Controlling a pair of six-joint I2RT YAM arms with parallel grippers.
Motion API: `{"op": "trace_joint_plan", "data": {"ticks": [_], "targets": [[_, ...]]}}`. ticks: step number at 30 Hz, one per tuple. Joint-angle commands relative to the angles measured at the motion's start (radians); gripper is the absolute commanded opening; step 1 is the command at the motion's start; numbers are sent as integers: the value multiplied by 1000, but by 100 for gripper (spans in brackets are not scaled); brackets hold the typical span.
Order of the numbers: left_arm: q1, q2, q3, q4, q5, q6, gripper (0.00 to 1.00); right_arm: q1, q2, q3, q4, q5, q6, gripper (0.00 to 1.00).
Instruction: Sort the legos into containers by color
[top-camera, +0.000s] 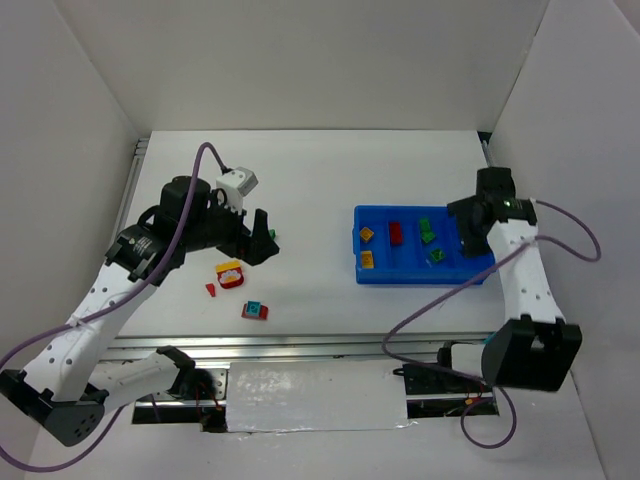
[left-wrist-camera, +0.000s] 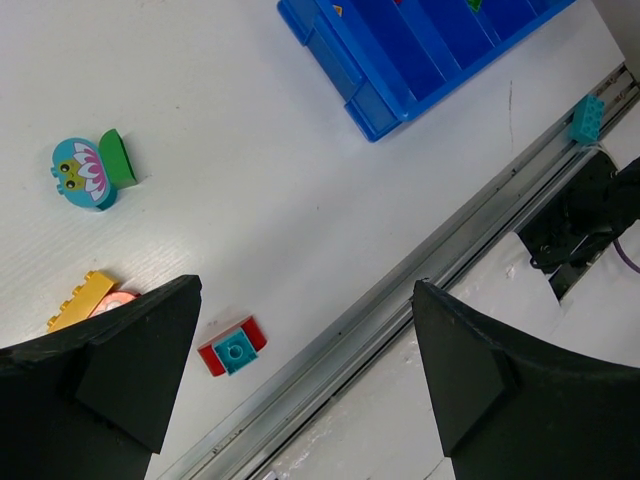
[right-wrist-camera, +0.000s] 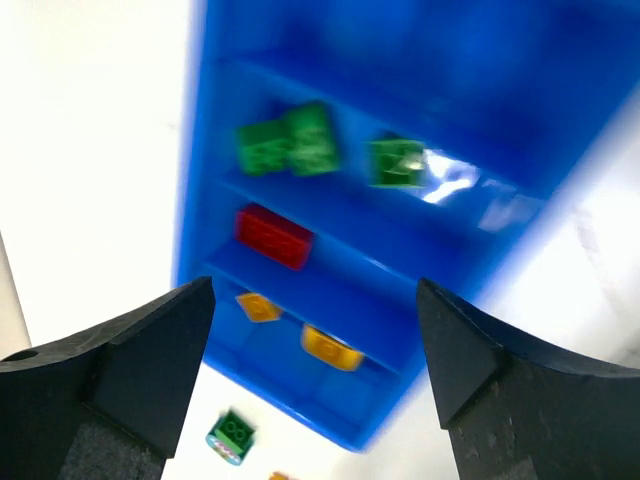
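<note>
The blue tray (top-camera: 420, 277) lies right of centre. Its compartments hold two yellow legos (top-camera: 366, 259), a red one (top-camera: 395, 233) and green ones (top-camera: 427, 231). My right gripper (top-camera: 470, 236) hovers open above the tray's right end; its blurred wrist view shows the green legos (right-wrist-camera: 288, 145), the red lego (right-wrist-camera: 272, 235) and a yellow one (right-wrist-camera: 332, 346) below the open right gripper (right-wrist-camera: 314, 290). On the table at left lie a teal-and-green lego (left-wrist-camera: 85, 172), a red-yellow one (top-camera: 230, 274) and a red-teal one (left-wrist-camera: 232, 346). My left gripper (left-wrist-camera: 306, 290) hangs open and empty above them.
A small red piece (top-camera: 211, 290) lies beside the red-yellow lego. A teal brick (left-wrist-camera: 586, 118) sits on the metal rail (left-wrist-camera: 420, 270) along the table's near edge. White walls enclose the table on three sides. The tray's near left corner (left-wrist-camera: 360, 85) shows in the left wrist view.
</note>
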Motion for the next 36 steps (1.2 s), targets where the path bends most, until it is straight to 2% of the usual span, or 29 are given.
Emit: {"op": "trace_joint_plan", "data": {"ticks": [1, 5, 11, 14, 16, 21, 24, 25, 27, 28, 29, 30, 31, 32, 33, 34, 36], "targets": [[6, -14, 31, 9, -13, -23, 100, -79, -187, -108, -137, 25, -34, 89], [4, 11, 47, -8, -57, -49, 99, -257, -356, -281, -194, -15, -108, 89], [4, 29, 24, 20, 10, -67, 100, -356, -422, -443, -263, -9, -63, 91], [4, 20, 22, 15, -11, -73, 99, -396, -430, -497, -260, 32, -58, 91], [4, 23, 21, 6, -41, -75, 99, -396, -428, -469, -274, 68, -75, 90], [0, 74, 19, 15, 14, -84, 100, -379, -469, -256, -380, 89, -60, 90], [-46, 100, 15, 63, 30, -104, 100, -347, -524, -106, -340, -77, -196, 86], [-60, 121, 21, 76, 25, -110, 99, -341, -560, 2, -346, -152, -227, 85], [-115, 158, 27, 87, 22, -113, 99, -337, -589, 127, -332, -228, -282, 79], [-141, 169, 37, 92, 4, -116, 100, -337, -591, 261, -340, -321, -347, 75], [-163, 181, 42, 95, 1, -116, 100, -337, -578, 340, -363, -364, -375, 74], [-213, 198, 44, 102, -7, -127, 99, -337, -565, 497, -401, -421, -436, 74], [-241, 204, 42, 128, -27, -134, 100, -339, -539, 582, -419, -522, -457, 74], [-263, 213, 39, 142, -28, -142, 99, -339, -529, 656, -429, -585, -477, 76], [-313, 231, 38, 153, -28, -157, 100, -339, -516, 824, -449, -637, -498, 85], [-338, 242, 38, 165, -33, -165, 99, -337, -479, 917, -470, -694, -498, 98], [-410, 280, 39, 193, -41, -185, 99, -337, -434, 1073, -518, -743, -472, 100]]}}
